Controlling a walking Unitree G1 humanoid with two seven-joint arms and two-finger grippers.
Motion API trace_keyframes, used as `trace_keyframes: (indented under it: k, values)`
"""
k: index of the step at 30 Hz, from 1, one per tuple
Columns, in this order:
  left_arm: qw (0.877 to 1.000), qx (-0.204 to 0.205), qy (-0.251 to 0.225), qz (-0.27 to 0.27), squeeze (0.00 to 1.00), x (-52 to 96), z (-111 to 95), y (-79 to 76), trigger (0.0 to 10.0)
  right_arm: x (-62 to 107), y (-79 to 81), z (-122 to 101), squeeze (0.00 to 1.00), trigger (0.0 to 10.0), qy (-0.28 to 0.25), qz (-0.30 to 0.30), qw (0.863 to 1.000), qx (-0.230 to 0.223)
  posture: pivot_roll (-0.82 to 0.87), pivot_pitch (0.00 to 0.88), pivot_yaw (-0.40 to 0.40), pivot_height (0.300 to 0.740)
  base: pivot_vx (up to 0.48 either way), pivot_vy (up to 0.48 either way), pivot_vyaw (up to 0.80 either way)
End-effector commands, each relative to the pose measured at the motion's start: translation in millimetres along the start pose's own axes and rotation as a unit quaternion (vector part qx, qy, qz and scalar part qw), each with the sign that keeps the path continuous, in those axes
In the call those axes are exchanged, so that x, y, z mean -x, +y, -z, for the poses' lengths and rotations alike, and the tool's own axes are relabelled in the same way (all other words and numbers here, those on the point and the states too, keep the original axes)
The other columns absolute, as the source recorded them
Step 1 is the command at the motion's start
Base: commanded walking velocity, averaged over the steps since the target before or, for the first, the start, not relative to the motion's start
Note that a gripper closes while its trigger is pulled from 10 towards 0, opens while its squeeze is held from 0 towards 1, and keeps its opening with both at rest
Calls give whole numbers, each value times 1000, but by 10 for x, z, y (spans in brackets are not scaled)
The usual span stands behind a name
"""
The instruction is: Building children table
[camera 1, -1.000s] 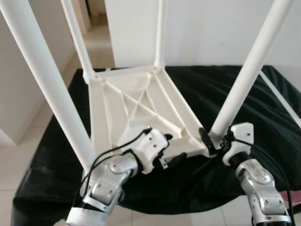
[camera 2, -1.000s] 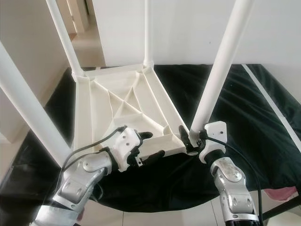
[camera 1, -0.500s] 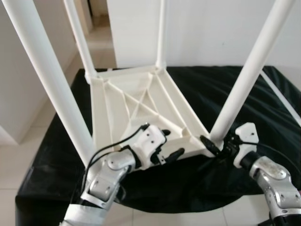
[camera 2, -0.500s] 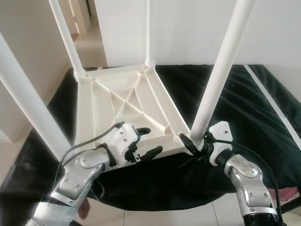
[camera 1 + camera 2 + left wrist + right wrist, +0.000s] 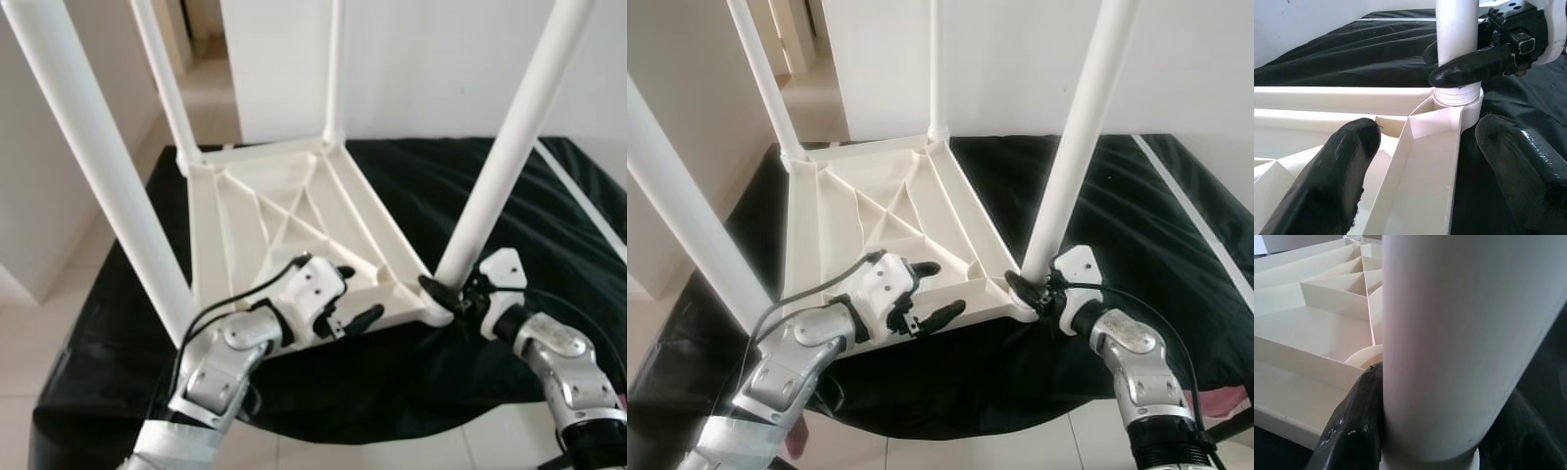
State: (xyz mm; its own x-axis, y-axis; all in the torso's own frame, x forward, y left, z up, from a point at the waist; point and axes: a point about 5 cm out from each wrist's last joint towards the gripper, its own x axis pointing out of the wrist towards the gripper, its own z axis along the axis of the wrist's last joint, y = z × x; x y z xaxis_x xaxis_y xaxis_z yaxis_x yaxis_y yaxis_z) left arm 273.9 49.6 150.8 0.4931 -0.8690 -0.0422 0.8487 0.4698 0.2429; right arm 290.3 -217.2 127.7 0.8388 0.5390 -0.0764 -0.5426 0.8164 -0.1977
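A white plastic children's table [image 5: 284, 211] lies upside down on a black cloth, its four legs pointing up. My right gripper [image 5: 443, 294] is shut on the near right leg [image 5: 509, 157] just above its socket; in the right wrist view that leg [image 5: 1459, 342] sits between the black fingers [image 5: 1352, 431]. My left gripper [image 5: 358, 293] is open and straddles the table's near rim [image 5: 1420, 161], one finger inside the frame and one outside, a short way left of that corner. The near left leg [image 5: 93, 166] rises beside my left arm.
The black cloth [image 5: 549, 215] covers a low surface whose front edge lies just under both arms, with pale floor tiles [image 5: 59, 323] to the left. A white wall [image 5: 441, 59] stands behind. A thin white strip [image 5: 583, 196] crosses the cloth at the right.
My right forearm has swung outward to the right while its gripper stayed at the base of the near right leg. The left gripper holds the same place on the rim.
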Motion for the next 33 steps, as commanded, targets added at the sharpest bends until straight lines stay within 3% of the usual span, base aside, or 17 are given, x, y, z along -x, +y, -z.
trace_keyframes:
  k: [1,4,5,9,21,26,33]
  values:
    - [1000,5,2,7,0,3,28,-13,10000,3,14,54,0,0,21,-14,999,22,-71,0,26,740,0,0,0]
    - [1000,6,3,7,0,4,31,-13,10000,15,5,80,0,0,25,-14,999,22,-72,0,27,740,0,0,0]
    - [1000,7,3,8,0,5,34,-10,10000,20,8,97,0,10000,28,-14,999,20,-74,0,27,740,0,0,0]
    - [1000,6,4,9,0,7,43,-11,10000,21,24,115,0,10000,30,-12,999,15,-79,0,30,740,0,0,0]
    - [1000,10,5,19,0,-6,58,-54,10000,50,7,170,0,10000,20,82,996,-9,-93,0,33,740,0,0,0]
    - [1000,12,10,21,0,10,88,-75,10000,114,46,218,0,10000,25,150,988,-29,-95,0,35,740,0,0,0]
    - [1000,15,11,20,0,28,92,-78,10000,125,149,205,0,10000,26,181,982,-37,-94,0,36,740,0,0,0]
